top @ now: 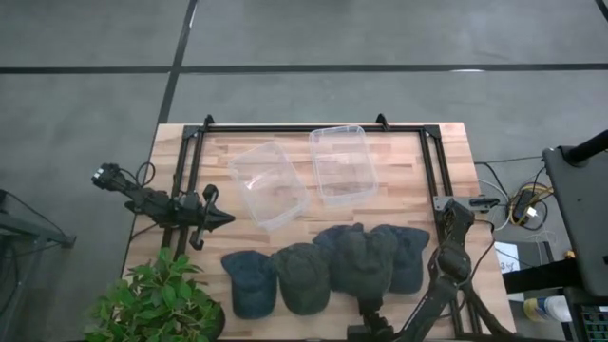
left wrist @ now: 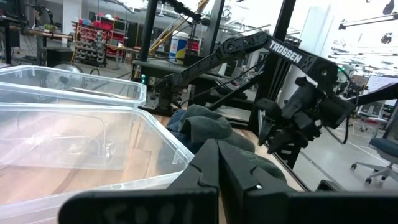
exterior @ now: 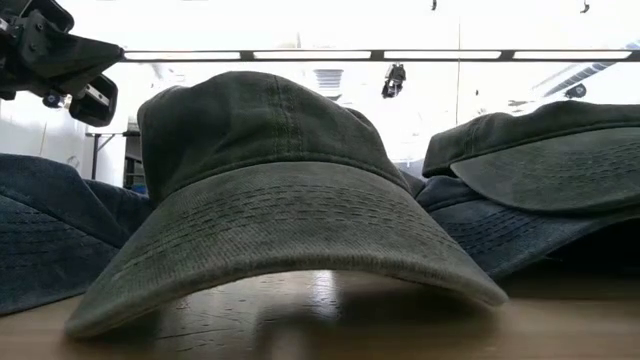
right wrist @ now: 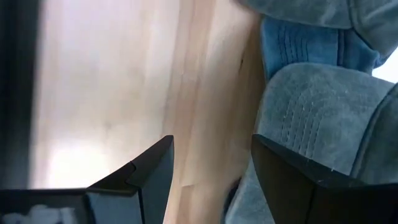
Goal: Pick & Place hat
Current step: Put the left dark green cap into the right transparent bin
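Observation:
Several hats lie in a row along the table's near edge, the dark green one on top of a blue one: a blue hat (top: 251,282), an olive hat (top: 302,276) (exterior: 280,200), a dark green hat (top: 359,256) and a blue hat (top: 410,258) at the right end. My right gripper (top: 440,255) (right wrist: 211,165) hangs open and tilted down just above the table beside the dark green hat's brim (right wrist: 311,124); I cannot tell whether a finger touches it. My left gripper (top: 224,220) (left wrist: 217,171) waits shut and level at the table's left.
Two clear plastic containers (top: 267,184) (top: 342,162) stand on the table's far half, framed by a black rail (top: 313,128). A potted plant (top: 157,304) sits at the near left corner. Bare wood (right wrist: 106,106) lies beside the right-end hat.

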You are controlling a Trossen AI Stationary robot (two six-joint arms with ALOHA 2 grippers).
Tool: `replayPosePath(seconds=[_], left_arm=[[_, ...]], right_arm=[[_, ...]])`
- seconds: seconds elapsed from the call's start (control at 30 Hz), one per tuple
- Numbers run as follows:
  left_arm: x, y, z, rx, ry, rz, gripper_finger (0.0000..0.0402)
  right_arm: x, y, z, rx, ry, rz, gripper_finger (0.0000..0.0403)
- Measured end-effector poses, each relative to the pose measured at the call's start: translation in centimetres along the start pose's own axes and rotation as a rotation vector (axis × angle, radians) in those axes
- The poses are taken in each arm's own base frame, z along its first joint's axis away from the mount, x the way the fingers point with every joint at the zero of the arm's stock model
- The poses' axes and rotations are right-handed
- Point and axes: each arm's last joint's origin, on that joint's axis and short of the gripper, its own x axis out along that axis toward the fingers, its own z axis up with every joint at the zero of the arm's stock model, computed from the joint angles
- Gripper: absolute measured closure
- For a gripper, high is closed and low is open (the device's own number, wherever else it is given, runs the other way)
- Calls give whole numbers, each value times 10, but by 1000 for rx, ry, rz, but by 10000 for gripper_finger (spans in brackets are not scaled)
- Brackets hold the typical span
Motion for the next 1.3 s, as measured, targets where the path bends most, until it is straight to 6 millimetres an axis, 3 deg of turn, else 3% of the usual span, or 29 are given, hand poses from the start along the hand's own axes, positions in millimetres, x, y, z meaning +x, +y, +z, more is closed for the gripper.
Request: replayPosePath(seconds=[0.27, 0.4, 0.57, 0.67, 0.8, 0.9, 1.07, 1.3], left_arm=[[0, 0, 0, 0, 0, 0, 401], [0, 0, 0, 0, 0, 0, 401], [0, 0, 0, 0, 0, 0, 401], [0, 0, 0, 0, 0, 0, 401], [0, 0, 0, 0, 0, 0, 401], [0, 0, 0, 0, 0, 0, 401], [0, 0, 0, 0, 0, 0, 401], [0, 0, 0, 1, 1, 0, 401]], right_arm=[[-39, -21, 10, 281, 31, 213, 194], [-53, -27, 7, 532, 52, 252, 194], [-69, -19, -9, 912, 71, 266, 194], [-80, -9, -21, 1172, -5, 256, 194], [-88, 7, -39, 1465, -284, 276, 194], [-86, 16, -40, 1483, -338, 323, 196], [-64, 28, -31, 1502, -508, 352, 207], [-30, 44, -31, 1553, -546, 371, 226]])
